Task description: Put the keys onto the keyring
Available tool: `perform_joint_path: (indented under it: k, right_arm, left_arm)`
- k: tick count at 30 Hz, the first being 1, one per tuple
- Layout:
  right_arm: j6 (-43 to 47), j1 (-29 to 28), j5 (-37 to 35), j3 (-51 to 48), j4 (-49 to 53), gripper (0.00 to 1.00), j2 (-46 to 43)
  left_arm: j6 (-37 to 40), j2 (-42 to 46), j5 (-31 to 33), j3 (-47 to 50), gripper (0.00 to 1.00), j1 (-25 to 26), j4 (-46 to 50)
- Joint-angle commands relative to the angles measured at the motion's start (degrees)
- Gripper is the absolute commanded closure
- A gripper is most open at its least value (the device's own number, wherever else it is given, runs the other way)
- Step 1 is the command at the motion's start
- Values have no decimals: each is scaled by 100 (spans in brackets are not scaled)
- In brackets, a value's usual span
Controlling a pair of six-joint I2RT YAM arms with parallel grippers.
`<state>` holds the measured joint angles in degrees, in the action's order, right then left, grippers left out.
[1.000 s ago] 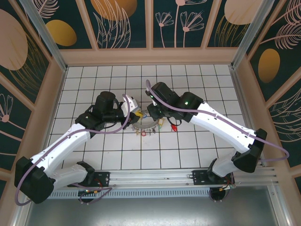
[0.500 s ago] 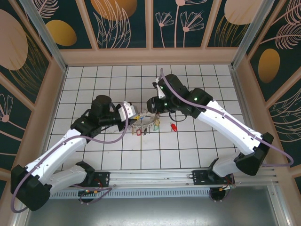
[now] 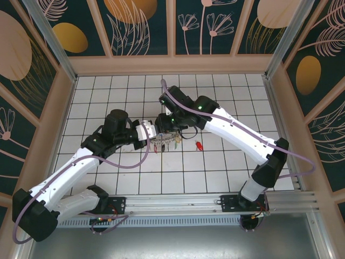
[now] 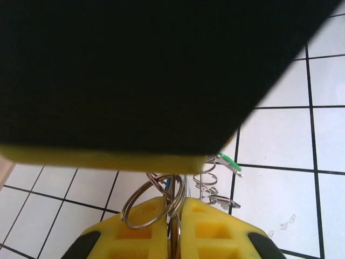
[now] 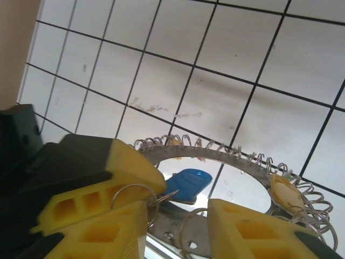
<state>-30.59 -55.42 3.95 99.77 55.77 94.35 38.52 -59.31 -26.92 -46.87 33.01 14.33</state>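
My left gripper (image 3: pixel 150 130) (image 4: pixel 175 203) is shut on the thin wire of the keyring (image 4: pixel 161 200) (image 5: pixel 133 190), holding it well above the tiles. A flat metal ring with small wire loops (image 5: pixel 226 154) hangs from it. On it are a blue key (image 5: pixel 190 182), a yellow key (image 5: pixel 282 192) and a green key (image 4: pixel 229 161). My right gripper (image 3: pixel 163 123) (image 5: pixel 178 229) is pressed close against the left one, open, its fingers either side of a small loop without gripping it. A red key (image 3: pixel 199 145) lies alone on the floor to the right.
White tiled floor (image 3: pixel 215 167) inside a walled pen with patterned panels (image 3: pixel 140 27). The right gripper's dark body (image 4: pixel 135 70) blocks most of the left wrist view. Both arms meet near the floor's middle.
The right gripper has moved left, up against the left gripper, and its jaws have opened wider. The left gripper has kept its hold on the keyring, and the bundle has shifted slightly left.
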Motion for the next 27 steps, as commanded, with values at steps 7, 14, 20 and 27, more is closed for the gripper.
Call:
perform_joint_path:
  k: [7,14,20,27]
  right_arm:
    - [-35,-47,-325,227,519,71,22]
    - [-24,-51,-371,170,560,82,-36]
    - [-43,-54,-347,34,441,92,-141]
    - [-87,-50,-387,-164,270,100,-279]
  left_arm:
    - [118,49,-78,38,100,42,-185]
    - [105,51,-39,29,100,39,-185]
    - [102,76,-32,49,100,45,-185]
    - [-50,143,57,167,100,43,-385]
